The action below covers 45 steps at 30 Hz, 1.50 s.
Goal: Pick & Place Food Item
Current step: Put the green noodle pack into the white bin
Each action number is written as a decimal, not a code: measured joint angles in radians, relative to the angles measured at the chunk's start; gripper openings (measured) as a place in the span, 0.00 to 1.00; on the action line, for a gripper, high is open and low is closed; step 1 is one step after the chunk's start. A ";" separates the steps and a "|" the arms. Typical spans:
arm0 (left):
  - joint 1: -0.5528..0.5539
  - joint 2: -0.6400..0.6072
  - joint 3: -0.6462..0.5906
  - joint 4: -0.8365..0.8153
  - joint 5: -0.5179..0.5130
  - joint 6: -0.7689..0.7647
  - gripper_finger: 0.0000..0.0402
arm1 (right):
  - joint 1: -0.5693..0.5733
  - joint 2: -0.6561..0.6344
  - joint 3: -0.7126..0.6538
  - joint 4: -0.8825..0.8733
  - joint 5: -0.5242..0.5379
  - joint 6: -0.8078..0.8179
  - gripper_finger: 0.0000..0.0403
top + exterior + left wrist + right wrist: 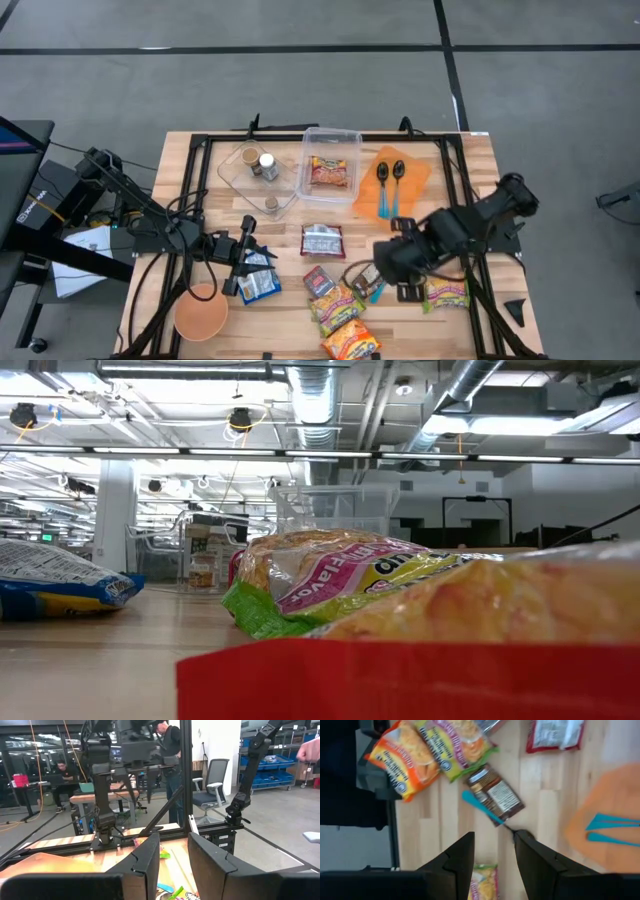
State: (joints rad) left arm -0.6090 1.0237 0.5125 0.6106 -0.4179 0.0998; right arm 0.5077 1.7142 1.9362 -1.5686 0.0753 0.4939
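three spoons (388, 172), one bowl (201, 312)

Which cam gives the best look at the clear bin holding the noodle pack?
High view: the clear bin shows whole from above, noodle pack inside, beside the orange mat. Low view shows only its far-off upper walls behind the near packets. Neither wrist view shows it.

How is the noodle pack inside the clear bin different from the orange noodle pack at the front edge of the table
The pack in the clear bin lies inside a container at the far side; the orange pack lies on bare wood at the near edge. The binned pack sits square to the table; the orange one is skewed. The binned pack looks redder, the other orange-yellow. Both lie flat, neither gripped.
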 joint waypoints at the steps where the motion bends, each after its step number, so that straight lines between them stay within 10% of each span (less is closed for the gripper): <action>1: 0.000 0.000 0.000 0.000 0.000 0.000 0.24 | 0.014 0.000 0.000 -0.002 0.000 0.014 0.34; 11: 0.000 0.000 0.000 0.000 0.000 0.000 0.24 | 0.097 0.000 0.000 -0.002 0.002 0.163 0.34; 18: 0.000 0.000 0.000 0.000 0.000 0.000 0.24 | 0.156 0.000 -0.010 0.000 0.059 0.600 0.34; 35: 0.000 0.000 0.000 0.014 0.000 -0.003 0.24 | 0.433 0.000 -0.335 -0.002 -0.070 1.157 0.34; 45: 0.000 0.000 0.001 0.023 0.000 -0.003 0.24 | 0.456 -0.001 -0.450 -0.001 -0.172 0.555 0.31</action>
State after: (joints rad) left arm -0.6091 1.0237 0.5133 0.6331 -0.4175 0.0967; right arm 0.9639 1.7135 1.4866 -1.5699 -0.0969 1.0486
